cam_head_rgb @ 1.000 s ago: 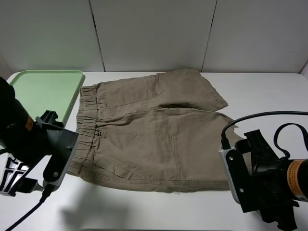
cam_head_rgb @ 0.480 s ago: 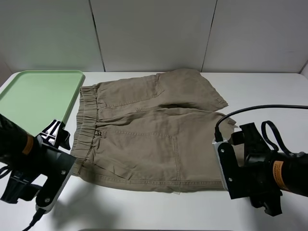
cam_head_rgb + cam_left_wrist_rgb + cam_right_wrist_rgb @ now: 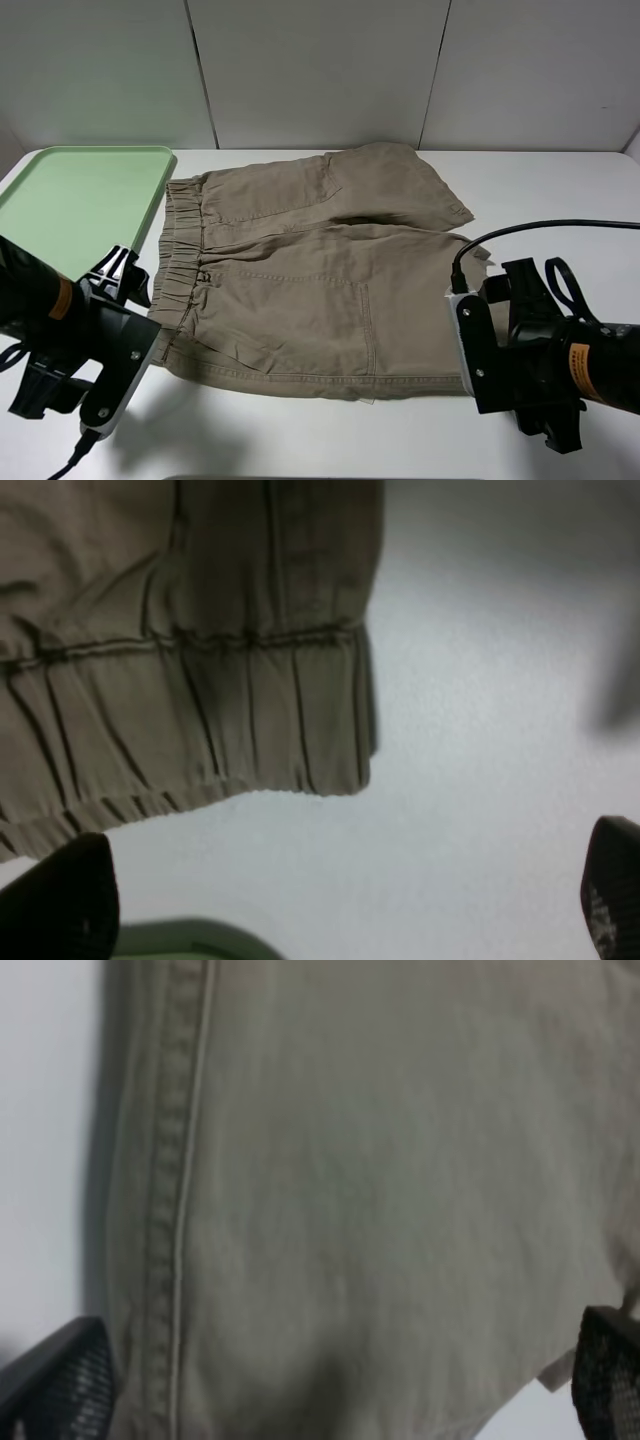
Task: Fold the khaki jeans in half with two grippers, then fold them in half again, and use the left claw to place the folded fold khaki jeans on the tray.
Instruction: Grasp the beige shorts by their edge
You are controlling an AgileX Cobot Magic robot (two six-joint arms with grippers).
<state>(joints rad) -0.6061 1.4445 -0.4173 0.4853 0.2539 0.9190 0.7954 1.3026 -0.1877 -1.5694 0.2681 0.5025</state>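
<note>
The khaki jeans (image 3: 310,270) lie spread flat and unfolded on the white table (image 3: 560,190), none of them on the tray. Their long axis runs from one pincer to the other: the gathered elastic waistband faces the left claw (image 3: 340,900), and the leg hems face the right gripper (image 3: 330,1380).

The near waistband corner sits just ahead of the left claw's fingers, not between them, with bare table under the gap. The right gripper is the better placed of the two, I'd say, with the near leg's stitched hem spanning the space between its prongs. Both stand wide open and hold nothing.

The cloth is soft, matte woven cotton, creased at the pockets and ruched along the band. The pale-green tray (image 3: 70,200), smooth plastic with a low rim, lies just beyond the left claw, beside the waistband.
</note>
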